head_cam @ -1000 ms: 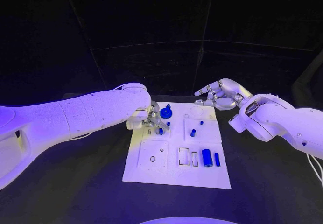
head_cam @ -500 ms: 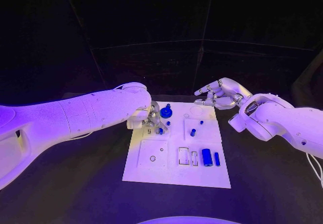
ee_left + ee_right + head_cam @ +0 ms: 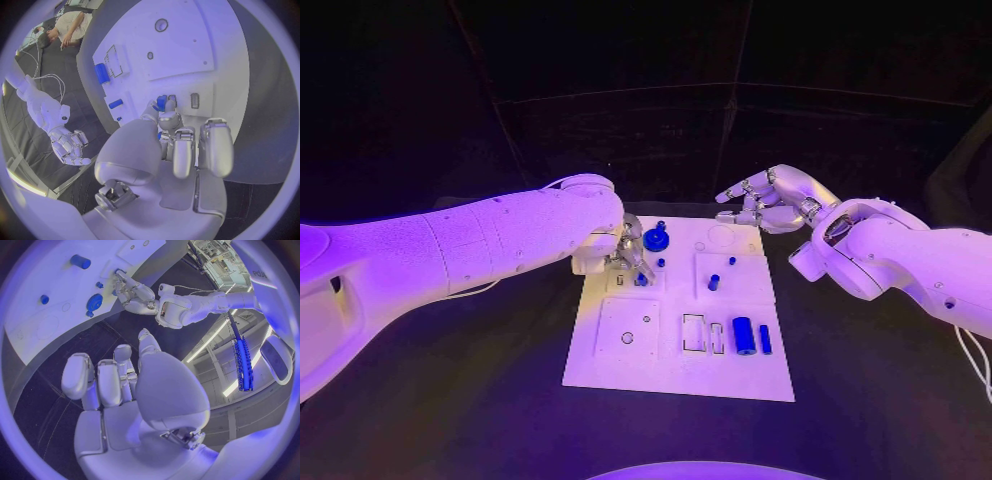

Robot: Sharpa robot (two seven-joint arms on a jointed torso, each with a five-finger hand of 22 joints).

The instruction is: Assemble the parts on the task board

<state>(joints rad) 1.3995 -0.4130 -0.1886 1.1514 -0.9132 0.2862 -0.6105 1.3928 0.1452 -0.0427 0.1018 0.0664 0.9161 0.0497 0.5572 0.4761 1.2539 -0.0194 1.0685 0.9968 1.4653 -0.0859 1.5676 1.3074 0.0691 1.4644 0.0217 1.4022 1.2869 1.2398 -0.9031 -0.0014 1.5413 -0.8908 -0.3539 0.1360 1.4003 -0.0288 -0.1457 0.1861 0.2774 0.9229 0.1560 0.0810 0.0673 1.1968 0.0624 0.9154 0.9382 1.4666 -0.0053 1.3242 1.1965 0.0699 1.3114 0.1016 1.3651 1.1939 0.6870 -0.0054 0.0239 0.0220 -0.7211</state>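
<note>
Little has moved: left robot hand (image 3: 625, 262) still pinches a small blue part (image 3: 161, 103) at the task board (image 3: 625, 370); right robot hand (image 3: 769, 203) hovers, fingers curled, empty. Several parts remain loose.

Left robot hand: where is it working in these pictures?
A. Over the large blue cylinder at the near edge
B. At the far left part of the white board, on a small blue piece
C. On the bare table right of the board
B: the left robot hand sits over the white board's far left part, fingertips around a small blue piece.
</note>
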